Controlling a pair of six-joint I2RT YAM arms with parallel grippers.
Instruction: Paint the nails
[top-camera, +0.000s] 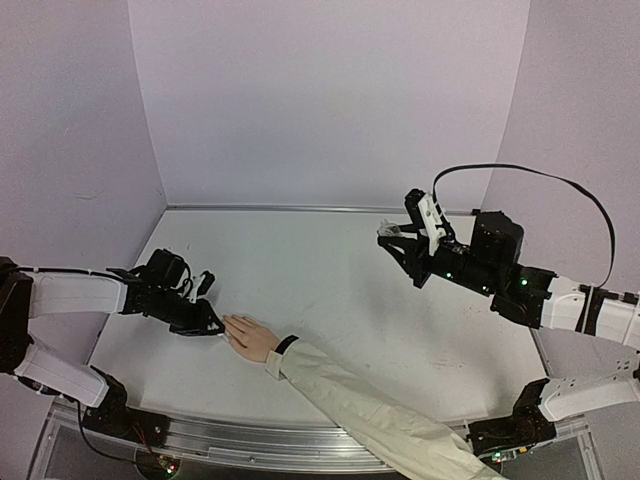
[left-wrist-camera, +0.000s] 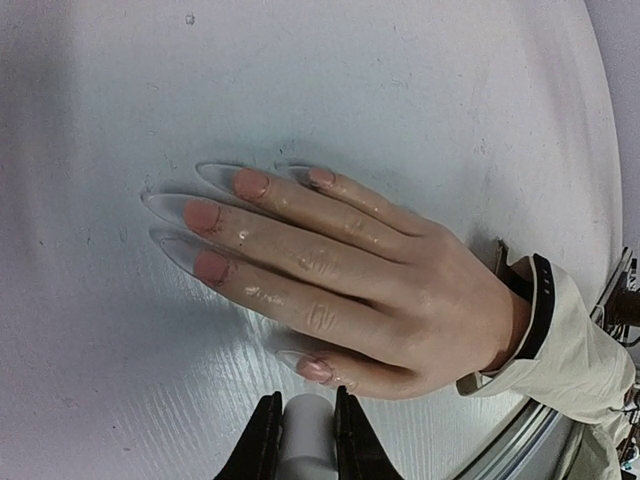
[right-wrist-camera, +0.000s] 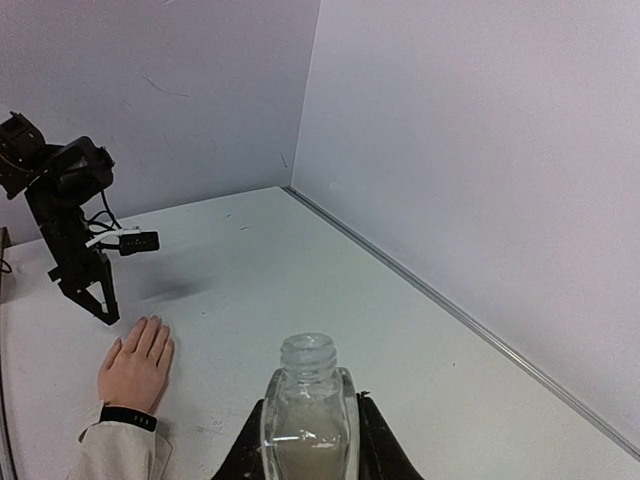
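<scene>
A light-skinned hand (top-camera: 252, 338) lies flat on the white table, with a black wristband (left-wrist-camera: 540, 300) and a cream sleeve (left-wrist-camera: 575, 350). Its nails (left-wrist-camera: 201, 214) are pinkish with long clear tips. My left gripper (left-wrist-camera: 303, 415) is shut on a small white cylinder (left-wrist-camera: 305, 430), whose end sits just short of the thumb nail (left-wrist-camera: 313, 369); no brush tip shows. In the top view the left gripper (top-camera: 212, 328) is at the fingertips. My right gripper (right-wrist-camera: 310, 430) is shut on an open clear glass bottle (right-wrist-camera: 308, 400) holding pale liquid, raised at the right (top-camera: 392, 233).
The left arm (right-wrist-camera: 75, 240) stands over the hand (right-wrist-camera: 135, 365) in the right wrist view. Lilac walls close the table at the back and both sides. The sleeved forearm (top-camera: 370, 410) crosses the table's near edge. A metal rail (top-camera: 250, 440) runs along the front.
</scene>
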